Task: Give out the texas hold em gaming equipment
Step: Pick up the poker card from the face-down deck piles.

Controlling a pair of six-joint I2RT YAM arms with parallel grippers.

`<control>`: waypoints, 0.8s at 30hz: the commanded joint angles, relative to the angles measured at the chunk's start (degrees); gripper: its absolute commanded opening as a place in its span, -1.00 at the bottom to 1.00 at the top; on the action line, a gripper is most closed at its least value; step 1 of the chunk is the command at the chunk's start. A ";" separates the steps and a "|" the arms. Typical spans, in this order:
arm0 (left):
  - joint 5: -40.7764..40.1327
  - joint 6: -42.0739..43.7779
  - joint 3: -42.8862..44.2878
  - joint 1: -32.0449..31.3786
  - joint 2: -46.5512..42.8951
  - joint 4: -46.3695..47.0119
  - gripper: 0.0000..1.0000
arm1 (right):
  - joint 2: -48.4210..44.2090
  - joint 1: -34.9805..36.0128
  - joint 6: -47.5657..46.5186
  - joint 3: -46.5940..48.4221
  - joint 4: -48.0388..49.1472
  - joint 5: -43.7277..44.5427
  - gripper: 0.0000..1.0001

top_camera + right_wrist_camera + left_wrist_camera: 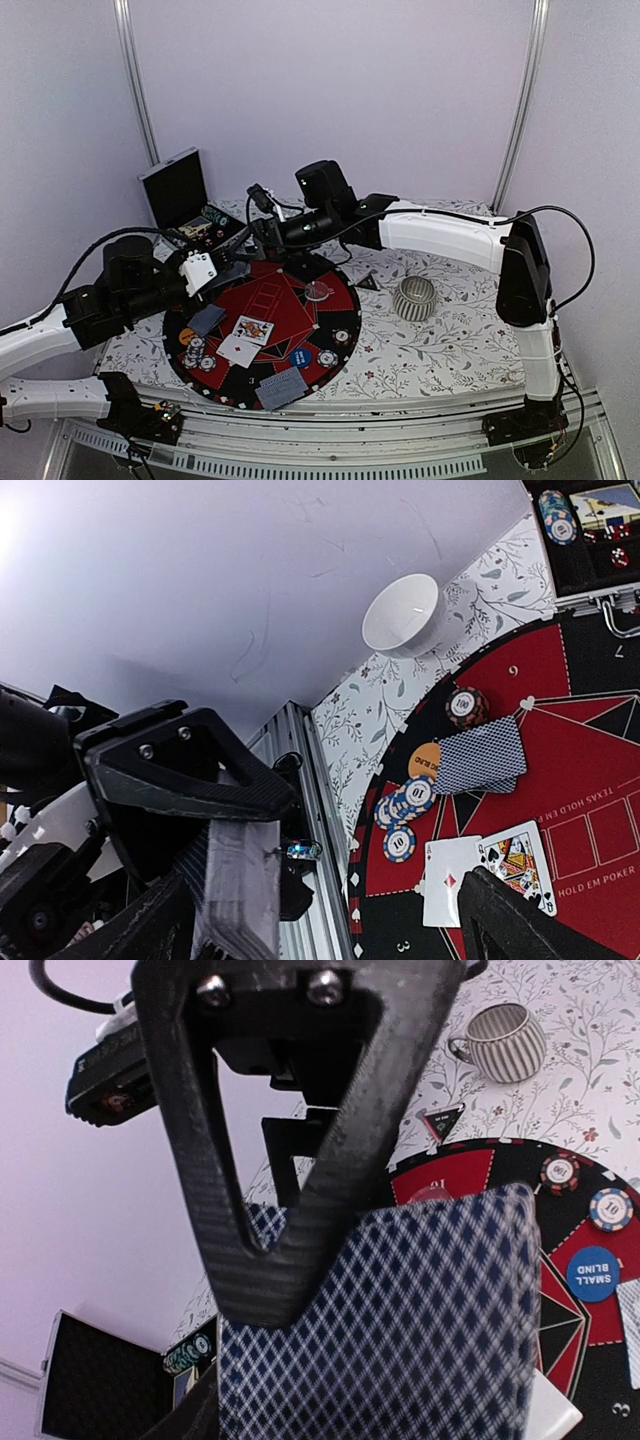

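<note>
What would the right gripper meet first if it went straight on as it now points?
The right gripper would probably meet the blue-edged poker chips on the red mat first; depth is unclear.

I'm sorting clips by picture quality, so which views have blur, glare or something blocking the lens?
Left wrist: the held cards sit close and soft, covering the lower frame. Right wrist: bright glare on the wall at top left. Top view: evenly lit, slightly soft, no harsh shadows.

Blue-and-white diamond-lattice card, red-and-black mat, blue disc, floral white tablecloth, ribbed silver cup
</note>
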 commanded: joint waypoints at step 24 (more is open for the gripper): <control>-2.56 0.53 -0.91 -0.69 -0.81 2.12 0.00 | -1.83 -0.71 -7.92 5.03 -12.93 3.41 0.38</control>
